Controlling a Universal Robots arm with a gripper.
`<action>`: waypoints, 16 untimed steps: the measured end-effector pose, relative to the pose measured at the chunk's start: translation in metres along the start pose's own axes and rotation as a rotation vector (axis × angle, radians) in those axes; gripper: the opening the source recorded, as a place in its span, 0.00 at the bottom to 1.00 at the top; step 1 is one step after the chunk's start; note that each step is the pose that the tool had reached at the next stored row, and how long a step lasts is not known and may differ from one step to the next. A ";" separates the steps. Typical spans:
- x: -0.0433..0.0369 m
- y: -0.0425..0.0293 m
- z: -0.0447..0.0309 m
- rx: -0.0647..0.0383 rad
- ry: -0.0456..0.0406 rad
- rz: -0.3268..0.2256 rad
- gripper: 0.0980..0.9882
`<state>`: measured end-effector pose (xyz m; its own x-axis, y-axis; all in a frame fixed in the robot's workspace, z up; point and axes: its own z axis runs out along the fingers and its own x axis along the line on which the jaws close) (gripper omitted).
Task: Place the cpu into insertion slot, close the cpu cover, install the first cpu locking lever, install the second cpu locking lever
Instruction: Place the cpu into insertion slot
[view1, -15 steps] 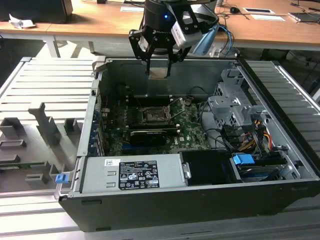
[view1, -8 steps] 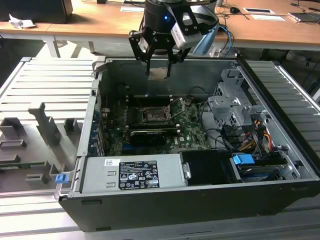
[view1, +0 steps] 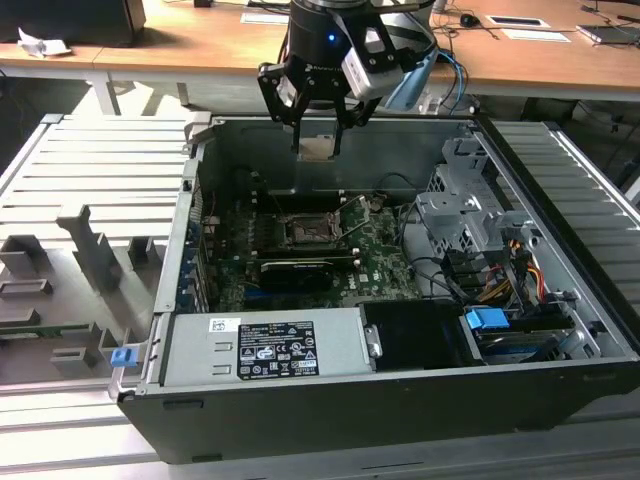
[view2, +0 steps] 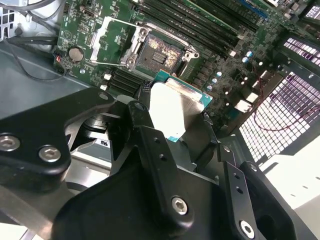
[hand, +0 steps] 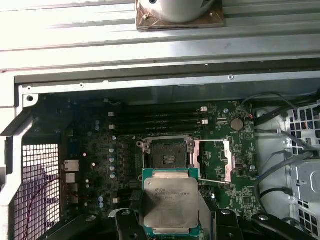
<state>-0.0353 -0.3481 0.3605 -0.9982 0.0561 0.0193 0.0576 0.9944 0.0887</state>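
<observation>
The cpu (hand: 169, 202) is hanging level in the jaws, which are pinching it by two opposite edges and are open only as wide as the chip. In the exterior view it is hovering at the computer case (view1: 560, 300) rim, by the far wall and well above the green board (hand: 240, 195). The insertion slot (hand: 166, 154) is lying bare, its dark centre showing. The cpu cover (hand: 214, 160) is lying swung open just beside one edge. Memory slots (hand: 155, 120) are running along another edge, and a long black card (view1: 300, 270) is sitting near the opposite one. Open air is separating chip and socket.
</observation>
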 end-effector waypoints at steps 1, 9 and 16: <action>0.0000 0.0000 0.0002 0.000 0.0000 0.000 0.48; 0.0000 -0.0002 0.0019 0.000 0.0000 0.000 0.48; 0.0000 -0.0002 0.0024 0.000 -0.0003 0.004 0.48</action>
<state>-0.0353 -0.3481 0.3581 -0.9980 0.0602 0.0194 0.0617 0.9941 0.0887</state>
